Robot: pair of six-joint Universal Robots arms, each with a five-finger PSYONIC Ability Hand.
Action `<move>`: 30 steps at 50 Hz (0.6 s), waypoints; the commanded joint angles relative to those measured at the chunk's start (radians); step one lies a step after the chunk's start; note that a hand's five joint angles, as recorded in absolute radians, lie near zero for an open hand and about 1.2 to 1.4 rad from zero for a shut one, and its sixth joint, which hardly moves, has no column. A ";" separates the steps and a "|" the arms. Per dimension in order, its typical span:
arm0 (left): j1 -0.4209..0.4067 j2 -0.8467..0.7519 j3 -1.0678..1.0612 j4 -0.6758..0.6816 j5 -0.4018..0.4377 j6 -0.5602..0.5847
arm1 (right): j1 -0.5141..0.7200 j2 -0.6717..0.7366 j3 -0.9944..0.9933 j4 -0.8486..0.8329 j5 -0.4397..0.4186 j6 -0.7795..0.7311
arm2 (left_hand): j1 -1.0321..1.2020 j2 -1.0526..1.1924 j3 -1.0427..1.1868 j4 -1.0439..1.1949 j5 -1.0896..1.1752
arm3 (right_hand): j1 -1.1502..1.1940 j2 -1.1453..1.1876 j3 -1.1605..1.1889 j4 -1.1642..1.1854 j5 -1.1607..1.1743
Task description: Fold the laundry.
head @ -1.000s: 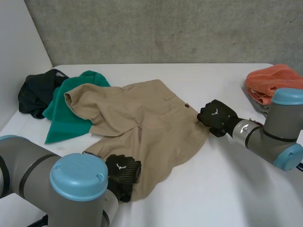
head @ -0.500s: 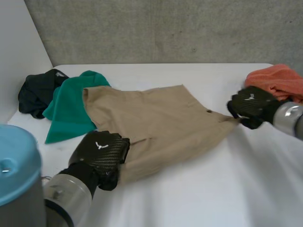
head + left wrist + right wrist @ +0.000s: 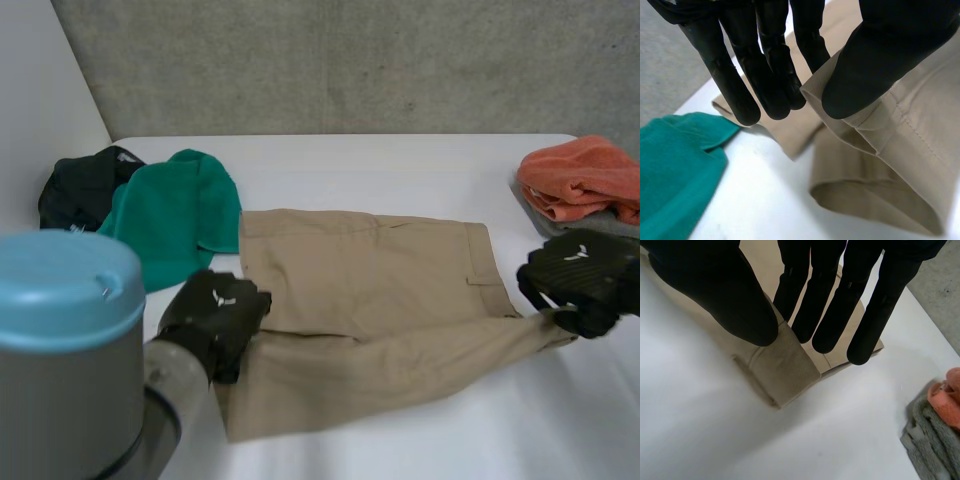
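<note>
Tan shorts [image 3: 370, 300] are stretched between my hands over the middle of the white table [image 3: 400, 160], their front part lifted off it. My left hand [image 3: 215, 318] pinches the shorts' left edge; in the left wrist view the thumb [image 3: 880, 55] presses a tan hem [image 3: 875, 125] against the straight fingers [image 3: 775, 75]. My right hand [image 3: 580, 280] pinches the shorts' right end near the waistband; in the right wrist view its thumb [image 3: 725, 295] and fingers [image 3: 840, 305] hold the tan corner [image 3: 785, 370] well above the table.
A green cloth [image 3: 170, 225] and a dark garment [image 3: 80, 190] lie at the back left, the green one touching the shorts. An orange towel [image 3: 585, 175] on a grey one [image 3: 930, 440] sits at the right edge.
Both hands pulled apart, the right one moving right and toward the front. The crumpled shorts are now stretched out between the hands and have slid off the green cloth toward the table's middle.
</note>
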 commanded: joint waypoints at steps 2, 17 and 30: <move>0.054 -0.149 0.202 0.190 0.003 0.085 | 0.164 0.241 -0.196 -0.200 0.183 0.169 | 0.261 0.205 0.208 0.198 0.228 | 0.326 0.220 0.211 0.201 0.212; 0.205 -0.660 0.781 0.420 0.008 0.389 | 0.294 0.597 -0.508 -0.696 0.357 0.255 | 0.261 0.205 0.208 0.198 0.228 | 0.326 0.220 0.211 0.201 0.212; 0.212 -0.874 0.964 0.624 0.089 0.478 | 0.345 0.866 -0.721 -0.948 0.458 0.259 | -0.792 -0.848 -0.845 -0.855 -0.825 | -0.896 -1.001 -1.011 -1.021 -1.009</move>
